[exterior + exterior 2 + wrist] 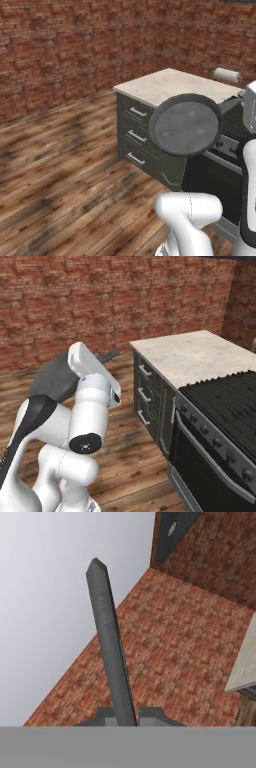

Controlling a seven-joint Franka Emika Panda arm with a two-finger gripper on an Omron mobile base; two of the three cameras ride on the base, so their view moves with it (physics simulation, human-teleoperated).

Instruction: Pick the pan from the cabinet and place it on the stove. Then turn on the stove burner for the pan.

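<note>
My gripper is shut on the pan's long thin dark handle, which runs up between the two finger tips in the hand view. The pan is round, shallow and dark grey. It hangs in the air, tilted with its inside facing the left base camera, in front of the drawers and left of the stove. From the right base view the pan shows behind my arm, well left of the stove, a black gas cooktop with grates. The cabinet is in view.
A pale stone counter sits left of the stove over three dark drawers. A paper towel roll lies at the counter's back. Dark knobs line the stove front. Brick walls stand behind, with open wooden floor to the left.
</note>
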